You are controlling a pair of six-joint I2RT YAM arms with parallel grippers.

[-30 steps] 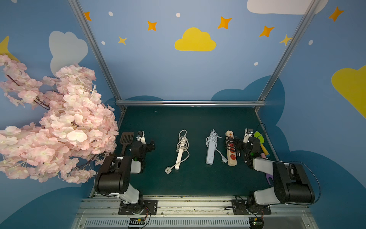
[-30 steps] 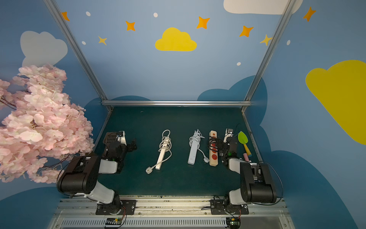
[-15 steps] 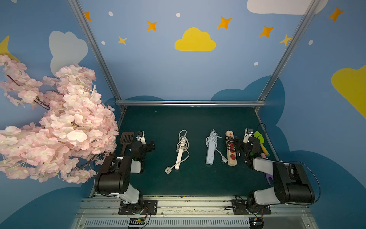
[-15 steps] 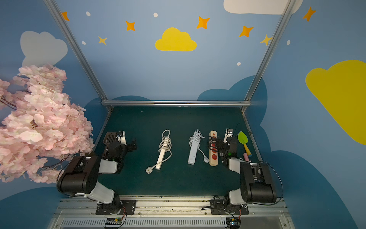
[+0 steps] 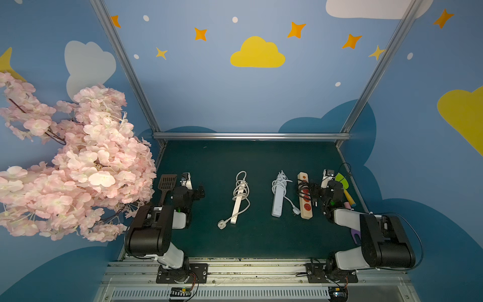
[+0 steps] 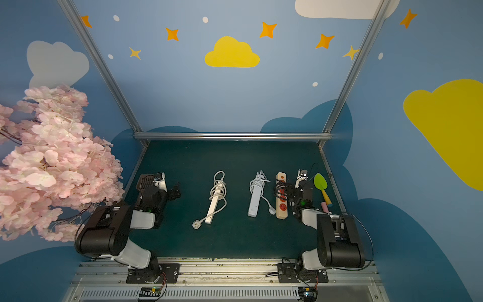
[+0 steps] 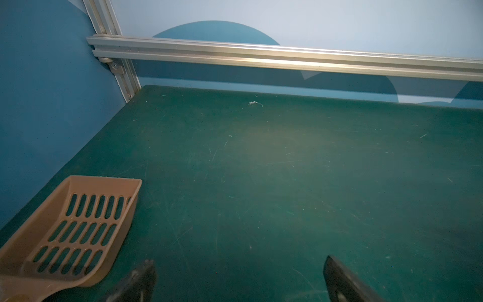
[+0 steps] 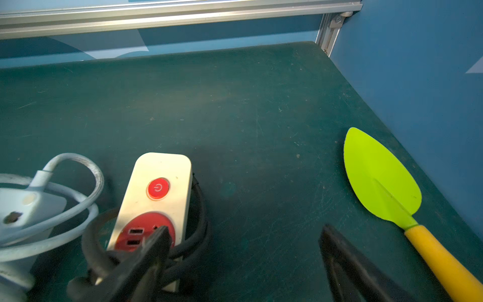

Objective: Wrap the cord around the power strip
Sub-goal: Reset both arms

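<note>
Right of centre in both top views, black cord [image 5: 300, 187] loops the beige power strip [image 5: 306, 215]; beside it your right gripper [image 8: 244, 235] holds its fingers apart, your left gripper [image 7: 239, 272] likewise.

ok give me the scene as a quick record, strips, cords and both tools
left tool: open, empty, over bare table, beside brown scoop
right tool: open, empty, at cream strip
cream strip: black cord looped around it
pale blue strip: white cord bunched round far end
white strip: off-white cord coiled round far half, plug loose on table
green trowel: lying at table's right edge
</note>
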